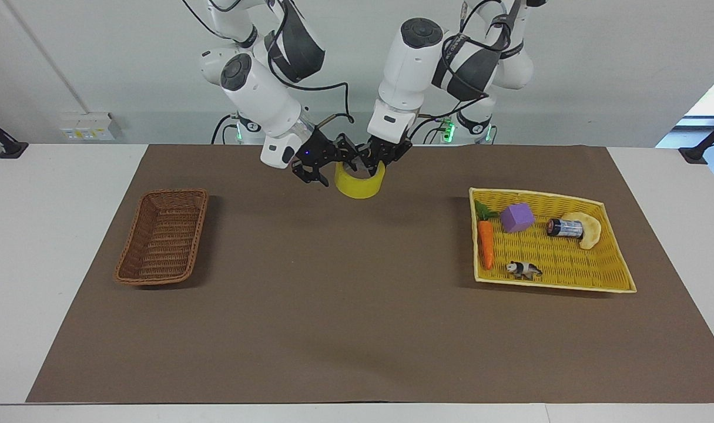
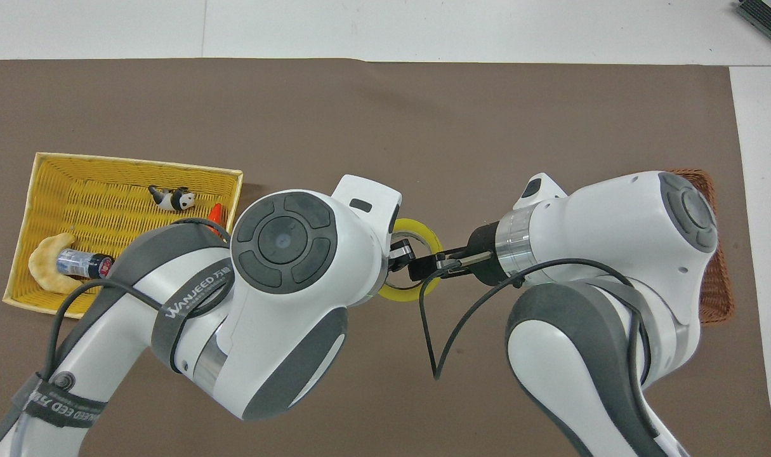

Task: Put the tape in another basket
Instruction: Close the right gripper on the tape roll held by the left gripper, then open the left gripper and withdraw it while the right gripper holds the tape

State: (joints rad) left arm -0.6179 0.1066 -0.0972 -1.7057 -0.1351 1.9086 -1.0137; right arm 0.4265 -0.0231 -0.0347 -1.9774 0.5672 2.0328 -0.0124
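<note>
Both our left gripper [image 1: 375, 160] and right gripper [image 1: 327, 161] meet at the translucent yellow tape roll [image 1: 359, 183] aloft at twelve o'clock, grips unreadable; the brown wicker basket [image 1: 163, 238] at nine awaits.

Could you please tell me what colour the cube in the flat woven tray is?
The small cube is purple, clearest in the facing view; the tray is yellow.

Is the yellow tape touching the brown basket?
Apart. The facing view shows the tape held up between both grippers, with bare brown mat between it and the basket.
</note>
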